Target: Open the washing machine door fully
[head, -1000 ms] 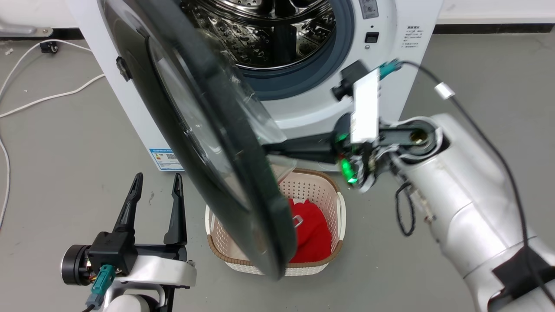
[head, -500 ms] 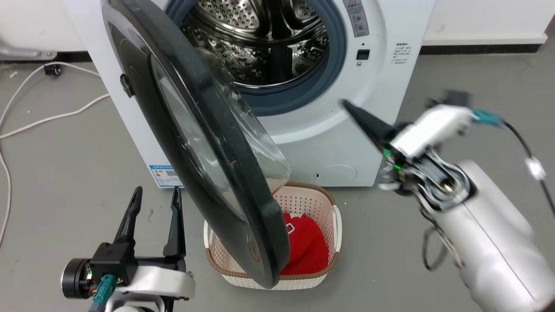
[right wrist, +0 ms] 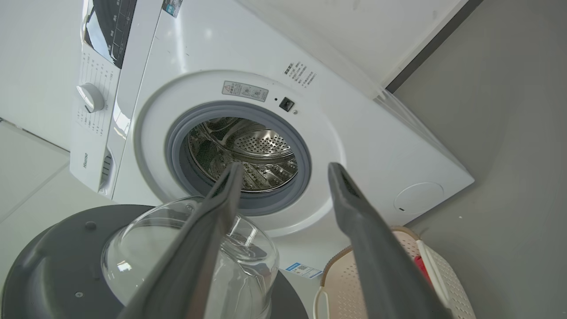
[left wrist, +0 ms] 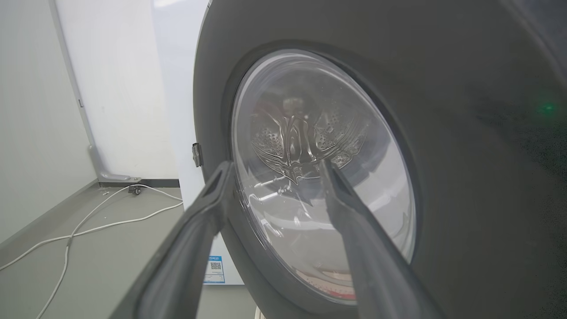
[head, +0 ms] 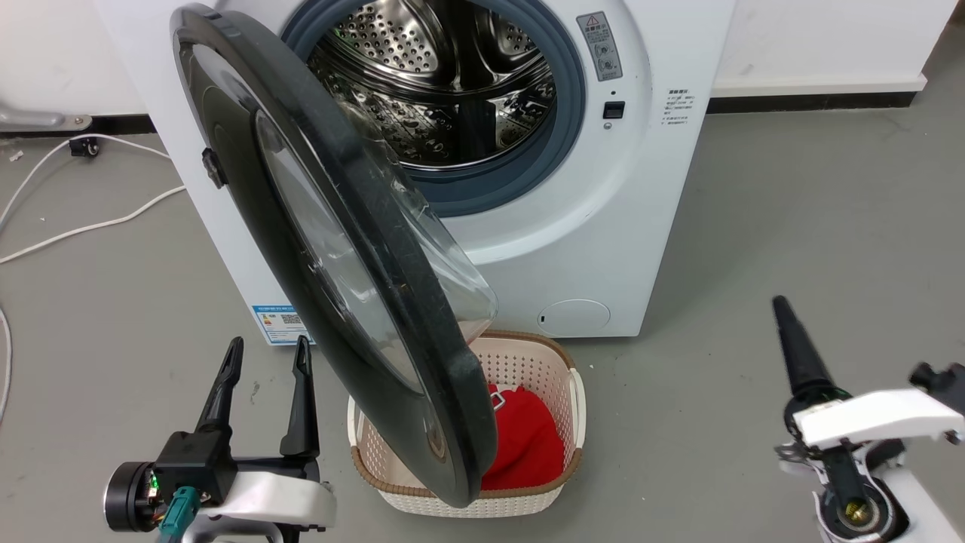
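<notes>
The washing machine door (head: pixel 234 136) is a big glossy black disc, swung out from its left hinge and standing edge-on toward me, its clear glass bowl (head: pixel 445 264) bulging toward the steel drum (head: pixel 445 98). My left gripper (head: pixel 268 354) is open at the lower left, just outside the door's outer face and not touching it. In the left wrist view, the left gripper (left wrist: pixel 275 167) faces the door's window (left wrist: pixel 319 133). My right gripper (head: pixel 782 309) is at the lower right, far from the door. In the right wrist view, the right gripper (right wrist: pixel 285 168) is open and empty, with the door's inner side (right wrist: pixel 53 266) below.
A cream perforated basket (head: pixel 573 392) holding a red garment (head: pixel 524 445) sits on the floor under the door's lower edge. White cables (head: pixel 75 226) trail across the grey floor at the left. The white machine front (head: pixel 603 226) stands ahead.
My right arm has pulled away from behind the door and dropped to the lower right. The camera has shifted slightly. The door's angle and my left gripper look unchanged.
</notes>
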Motion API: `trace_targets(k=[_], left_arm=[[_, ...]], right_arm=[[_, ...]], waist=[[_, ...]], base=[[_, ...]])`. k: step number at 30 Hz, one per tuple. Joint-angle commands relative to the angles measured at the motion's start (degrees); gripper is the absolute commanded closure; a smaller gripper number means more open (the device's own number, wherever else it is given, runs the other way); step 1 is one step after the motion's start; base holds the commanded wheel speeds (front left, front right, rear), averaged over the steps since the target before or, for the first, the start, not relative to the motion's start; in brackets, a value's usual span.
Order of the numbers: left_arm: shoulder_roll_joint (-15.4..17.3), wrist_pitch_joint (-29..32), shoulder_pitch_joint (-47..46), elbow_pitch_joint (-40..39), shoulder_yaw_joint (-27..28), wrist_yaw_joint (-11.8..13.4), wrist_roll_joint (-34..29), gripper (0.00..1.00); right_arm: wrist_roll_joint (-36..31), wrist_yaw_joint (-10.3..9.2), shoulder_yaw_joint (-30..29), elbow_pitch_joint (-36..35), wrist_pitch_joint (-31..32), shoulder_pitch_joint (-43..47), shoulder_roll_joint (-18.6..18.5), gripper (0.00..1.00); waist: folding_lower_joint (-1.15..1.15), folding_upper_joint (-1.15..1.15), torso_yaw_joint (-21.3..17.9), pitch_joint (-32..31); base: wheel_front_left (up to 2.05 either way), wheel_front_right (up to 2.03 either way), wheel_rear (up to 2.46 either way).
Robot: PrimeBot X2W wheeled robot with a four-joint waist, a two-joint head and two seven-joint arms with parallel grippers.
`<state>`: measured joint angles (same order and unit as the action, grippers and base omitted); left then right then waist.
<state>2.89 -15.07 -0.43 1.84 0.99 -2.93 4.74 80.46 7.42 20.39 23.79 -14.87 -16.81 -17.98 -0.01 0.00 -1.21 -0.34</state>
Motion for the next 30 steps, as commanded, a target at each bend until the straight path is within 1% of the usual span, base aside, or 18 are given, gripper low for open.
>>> trace_targets(k=[1, 3, 5, 8, 10, 12, 15, 18, 20, 22, 27, 30], left_arm=[[-0.01, -0.12, 0.55, -0.02, 0.20, 0.29, 0.26, 0.00], [-0.03, -0.12, 0.52, -0.01, 0.26, 0.37, 0.34, 0.00], [-0.02, -0.12, 0.39, 0.06, 0.27, 0.42, 0.37, 0.00], [-0.01, -0.12, 0.14, 0.08, 0.30, 0.43, 0.36, 0.00], [-0.02, -0.12, 0.05, 0.04, 0.31, 0.52, 0.36, 0.00], [-0.02, -0.12, -0.10, 0.01, 0.42, 0.54, 0.39, 0.00], [-0.01, -0.12, -0.25, -0.06, 0.58, 0.58, 0.28, 0.00], [-0.02, -0.12, -0.31, -0.20, 0.70, 0.52, 0.02, 0.00], [-0.01, -0.12, -0.40, -0.35, 0.82, 0.41, -0.21, 0.00], [-0.01, -0.12, -0.46, -0.45, 0.91, 0.26, -0.48, 0.00], [-0.01, -0.12, -0.85, -0.48, 1.08, 0.06, -0.72, 0.00], [-0.02, -0.12, -0.81, -0.49, 1.20, -0.07, -0.98, 0.00]], right_arm=[[-4.20, 0.12, -3.51, -1.23, -0.29, 2.32, 1.12, 0.00], [-11.69, 0.12, -9.10, -2.63, -0.28, 4.75, 2.67, 0.00], [-20.10, 0.12, -14.45, -5.05, -0.27, 7.08, 5.69, 0.00], [-34.99, 0.11, -21.58, -10.94, -0.32, 9.44, 9.64, 0.00], [-45.88, 0.06, -24.76, -15.65, -0.30, 11.07, 11.86, 0.00], [-56.23, 0.06, -26.41, -20.32, -0.29, 12.30, 13.25, 0.00], [-68.39, 0.06, -26.02, -26.06, -0.31, 14.11, 14.36, 0.00], [-77.53, 0.06, -23.85, -29.76, -0.28, 16.00, 14.92, 0.00], [-81.81, 0.05, -22.50, -31.02, -0.03, 17.33, 15.06, 0.00], [-83.00, 0.05, -21.42, -30.82, 0.24, 18.66, 15.17, 0.00], [-78.43, 0.05, -21.25, -27.39, 0.19, 19.97, 15.17, 0.00], [-77.08, 0.05, -21.16, -26.18, 0.05, 19.47, 15.18, 0.00]], waist=[[0.01, 0.00, -0.14, -0.04], [0.01, 0.00, -0.28, 0.02], [0.01, 0.00, -0.32, 0.07], [0.01, 0.00, -0.27, 0.10], [0.01, 0.00, -0.18, 0.12], [0.01, 0.00, -0.06, 0.11], [0.01, 0.00, 0.00, 0.10], [0.01, 0.00, -0.04, 0.08], [0.01, 0.00, -0.07, 0.12], [0.01, 0.00, -0.13, 0.15], [0.01, 0.00, -0.24, 0.24], [0.01, 0.00, -0.44, 0.21]], base=[[0.00, 0.00, 0.00], [0.00, 0.00, 0.00], [0.00, 0.00, 0.00], [0.00, 0.00, 0.00], [0.00, 0.00, 0.00], [0.00, 0.00, 0.00], [0.00, 0.00, 0.00], [0.00, 0.00, 0.00], [0.00, 0.00, 0.00], [0.00, 0.00, 0.00], [0.00, 0.00, 0.00], [0.00, 0.00, 0.00]])
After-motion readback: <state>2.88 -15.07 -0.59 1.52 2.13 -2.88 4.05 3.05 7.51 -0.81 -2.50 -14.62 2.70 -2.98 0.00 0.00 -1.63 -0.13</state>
